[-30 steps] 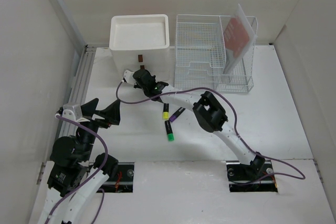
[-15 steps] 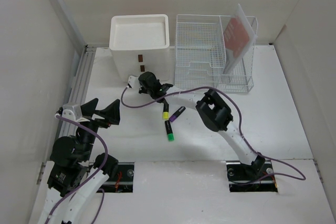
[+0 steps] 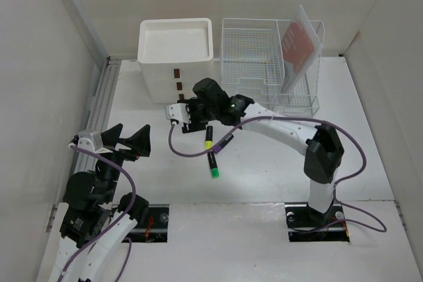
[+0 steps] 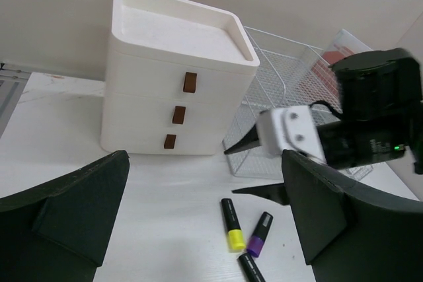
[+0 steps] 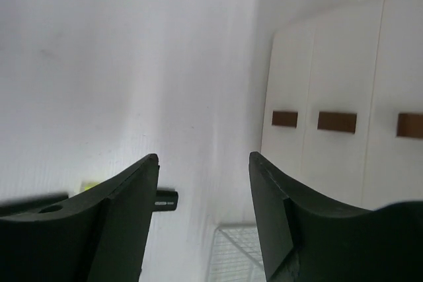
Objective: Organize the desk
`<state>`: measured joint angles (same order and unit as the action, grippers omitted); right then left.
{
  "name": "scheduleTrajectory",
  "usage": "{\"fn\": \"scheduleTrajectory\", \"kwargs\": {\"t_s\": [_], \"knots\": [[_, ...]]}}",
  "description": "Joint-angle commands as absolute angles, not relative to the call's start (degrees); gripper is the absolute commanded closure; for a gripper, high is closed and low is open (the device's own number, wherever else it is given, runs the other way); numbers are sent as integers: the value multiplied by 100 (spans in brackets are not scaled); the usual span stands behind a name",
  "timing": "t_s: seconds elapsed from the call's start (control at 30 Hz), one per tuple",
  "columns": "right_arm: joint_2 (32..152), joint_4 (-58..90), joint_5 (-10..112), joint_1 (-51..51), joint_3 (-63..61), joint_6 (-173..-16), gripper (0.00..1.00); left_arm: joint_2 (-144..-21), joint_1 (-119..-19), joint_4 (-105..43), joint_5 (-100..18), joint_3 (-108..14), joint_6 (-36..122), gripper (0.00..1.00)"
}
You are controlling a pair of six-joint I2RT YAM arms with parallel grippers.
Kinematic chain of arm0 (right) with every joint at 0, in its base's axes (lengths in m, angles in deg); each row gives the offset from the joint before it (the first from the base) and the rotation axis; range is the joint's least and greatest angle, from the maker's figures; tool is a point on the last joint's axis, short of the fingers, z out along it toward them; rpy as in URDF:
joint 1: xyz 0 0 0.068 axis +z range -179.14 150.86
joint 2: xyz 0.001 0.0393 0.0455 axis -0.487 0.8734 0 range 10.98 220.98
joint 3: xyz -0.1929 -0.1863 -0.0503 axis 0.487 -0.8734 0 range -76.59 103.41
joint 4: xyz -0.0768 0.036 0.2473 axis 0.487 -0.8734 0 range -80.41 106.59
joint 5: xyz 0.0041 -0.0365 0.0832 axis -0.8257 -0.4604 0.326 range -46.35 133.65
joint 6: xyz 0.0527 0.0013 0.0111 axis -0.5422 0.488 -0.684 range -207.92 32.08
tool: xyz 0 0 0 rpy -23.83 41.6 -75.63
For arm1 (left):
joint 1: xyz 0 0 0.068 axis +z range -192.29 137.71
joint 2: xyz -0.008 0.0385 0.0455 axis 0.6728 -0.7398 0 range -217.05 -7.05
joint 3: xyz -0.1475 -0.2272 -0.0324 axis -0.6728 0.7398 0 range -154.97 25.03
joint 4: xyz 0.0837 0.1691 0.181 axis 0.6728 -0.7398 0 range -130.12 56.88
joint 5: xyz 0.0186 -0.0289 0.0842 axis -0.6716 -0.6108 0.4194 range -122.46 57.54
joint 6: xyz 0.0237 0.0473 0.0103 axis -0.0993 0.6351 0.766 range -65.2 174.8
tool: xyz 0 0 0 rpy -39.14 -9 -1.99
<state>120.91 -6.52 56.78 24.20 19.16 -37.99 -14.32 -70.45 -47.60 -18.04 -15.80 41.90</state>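
White desk (image 3: 360, 130) spreads between pale walls. Right gripper (image 3: 188, 117) hovers mid-desk, jaws parted and empty, the cream drawer box (image 3: 173, 44) at its 12 o'clock, three highlighters (image 3: 213, 162) at its 5. Left gripper (image 3: 130, 141), at its 8 o'clock, gapes wide, empty.

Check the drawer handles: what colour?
Brown handles, clearest in the left wrist view.
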Motion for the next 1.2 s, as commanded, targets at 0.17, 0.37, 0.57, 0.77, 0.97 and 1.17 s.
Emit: {"fn": "scheduleTrajectory", "kwargs": {"t_s": [0.17,0.37,0.57,0.77,0.97,1.17], "knots": [[12101,-2577,6704,2447,1307,-1262,53,-1470,-7024,-4613,-1760,-1583,4206,0],[12155,-1831,6449,2263,823,-505,53,-1470,-7024,-4613,-1760,-1583,4206,0],[12339,-1777,6326,2017,999,5,53,-1470,-7024,-4613,-1760,-1583,4206,0],[12497,-1453,5922,1964,876,312,53,-1417,-7024,-4613,-1813,-1583,4206,0],[12629,-1338,5798,1911,823,559,53,-1417,-7024,-4613,-1813,-1583,4206,0],[12831,-1531,5745,1911,946,884,53,-1470,-7024,-4613,-1813,-1583,4206,0]]}}
